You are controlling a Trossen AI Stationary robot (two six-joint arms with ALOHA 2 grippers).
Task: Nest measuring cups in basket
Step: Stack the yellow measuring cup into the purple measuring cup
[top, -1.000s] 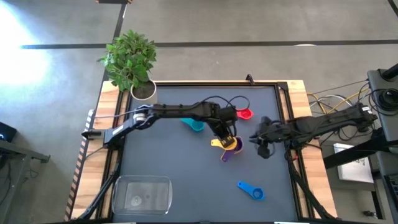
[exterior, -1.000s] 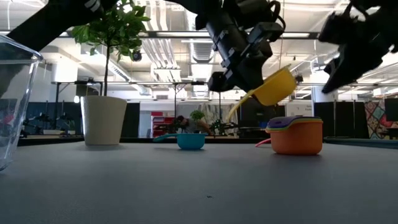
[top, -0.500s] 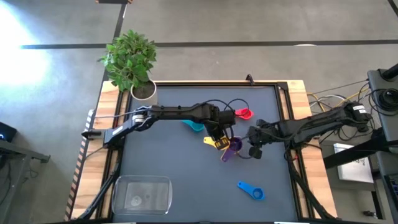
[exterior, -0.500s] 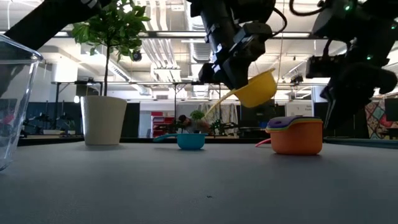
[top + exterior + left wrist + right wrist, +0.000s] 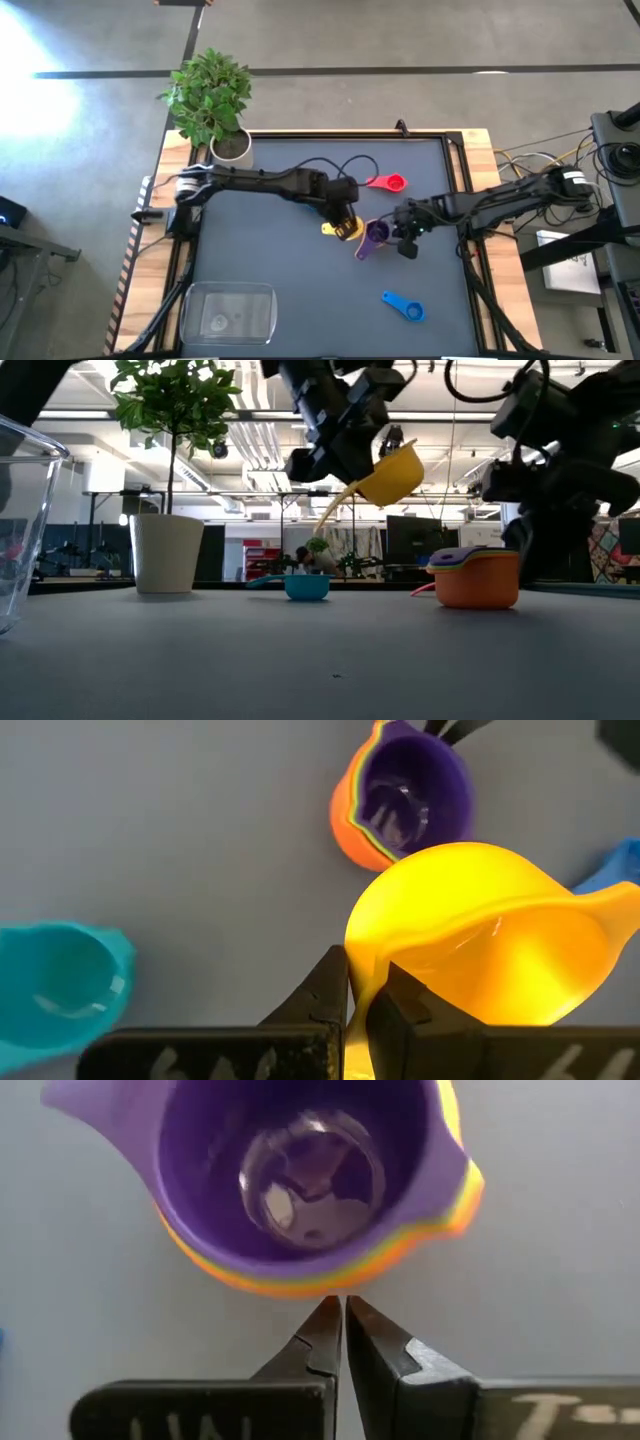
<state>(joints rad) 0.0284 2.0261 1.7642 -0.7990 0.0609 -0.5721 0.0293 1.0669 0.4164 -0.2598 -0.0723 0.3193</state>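
High view, left claw (image 5: 343,222) hides teal cup

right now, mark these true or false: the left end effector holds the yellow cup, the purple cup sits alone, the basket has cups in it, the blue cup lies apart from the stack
1. The left end effector holds the yellow cup above the table. True.
2. The purple cup sits alone. False: it is nested on top of a stack with an orange cup at the bottom.
3. The basket has cups in it. False: none show inside.
4. The blue cup lies apart from the stack. True.
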